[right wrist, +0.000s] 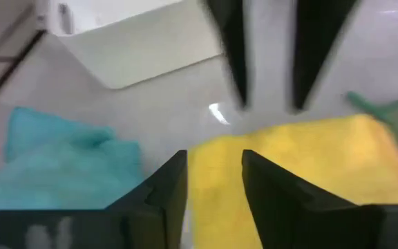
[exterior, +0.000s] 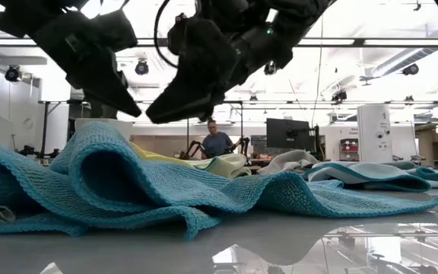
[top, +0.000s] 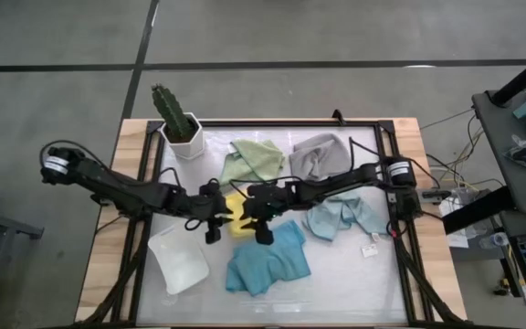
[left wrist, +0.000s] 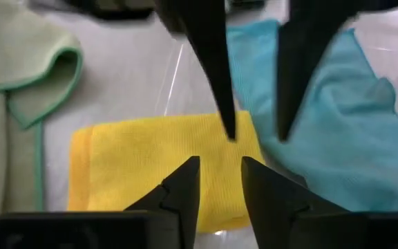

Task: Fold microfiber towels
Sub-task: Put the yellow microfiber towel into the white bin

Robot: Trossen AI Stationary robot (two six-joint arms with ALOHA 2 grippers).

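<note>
Hovering face to face above the yellow towel (top: 235,216) in the middle of the table (top: 354,274), the left gripper (top: 212,235) and the right gripper (top: 263,236) both have their fingers parted with nothing between them. The yellow towel lies flat as a small neat rectangle, with the teal towel (top: 268,259) bunched beside it, the green towel (top: 254,159) and grey towel (top: 320,153) farther back, and the pale blue towel (top: 341,217) off to the right. This step looks like finishing the yellow towel, so the sensible course is to lower both grippers and close them on the yellow towel, keeping clear of its neighbours. Working both arms this close calls for care that the fingers do not knock together. From above, the arms cover most of the yellow towel, so how many layers it has cannot be told. At table height the teal towel blocks nearly everything behind it, and the white tray (top: 179,260) is not visible there.
</note>
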